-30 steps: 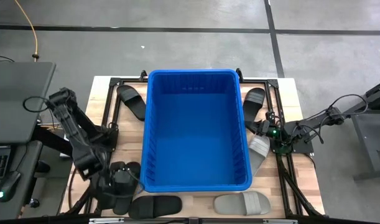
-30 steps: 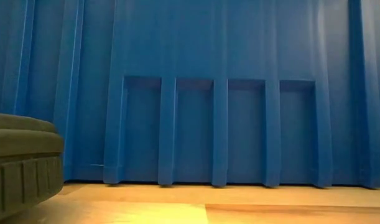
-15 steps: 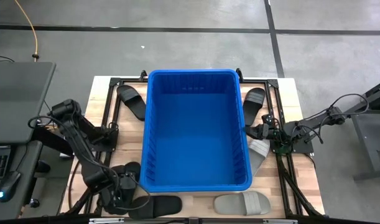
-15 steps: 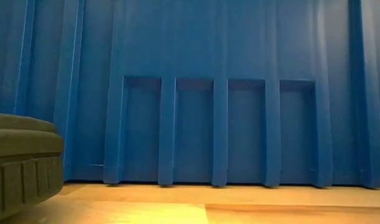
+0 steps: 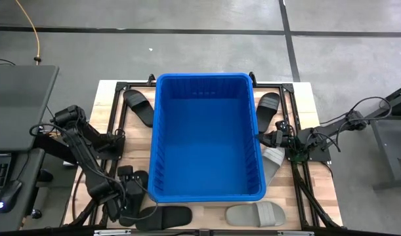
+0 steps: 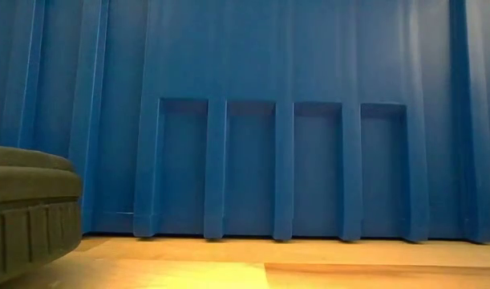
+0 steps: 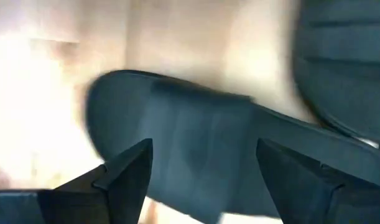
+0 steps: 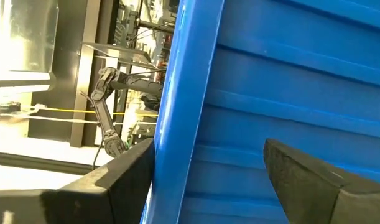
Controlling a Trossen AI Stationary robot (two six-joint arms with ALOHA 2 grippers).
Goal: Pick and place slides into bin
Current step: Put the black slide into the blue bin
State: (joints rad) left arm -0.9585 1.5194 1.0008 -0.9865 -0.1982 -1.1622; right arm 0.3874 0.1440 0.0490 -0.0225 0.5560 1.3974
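Your blue bin [image 5: 207, 134] sits in the middle of the bench [image 5: 318, 190], and no slide lies in it; only its bare smooth floor shows from above. The slides are spread around it on the bench. One black slide [image 5: 138, 107] lies by the bin's far left corner and another black slide [image 5: 267, 108] by its far right corner. A grey slide [image 5: 272, 162] rests against the bin's right wall, and a second grey slide [image 5: 256, 214] lies flat in front of the near wall. A black slide [image 5: 164, 216] lies at the near left, with one more black slide [image 5: 138, 184] close against the bin's left wall.

Your left gripper [image 5: 125, 196] is down low at the near left corner of the bin, right over those two black slides. In the left wrist view its jaws stand apart with a black slide [image 7: 196, 155] between and beyond them, not clamped on it.

Your right gripper [image 5: 274, 139] is at the bin's right wall, just above the grey slide there. Its jaws are spread wide and hold nothing; the right wrist view shows the bin's wall [image 8: 270, 93] directly ahead.

In the low view the bin's ribbed wall [image 6: 277, 120] fills the picture, with a slide's edge [image 6: 28, 205] at the side.
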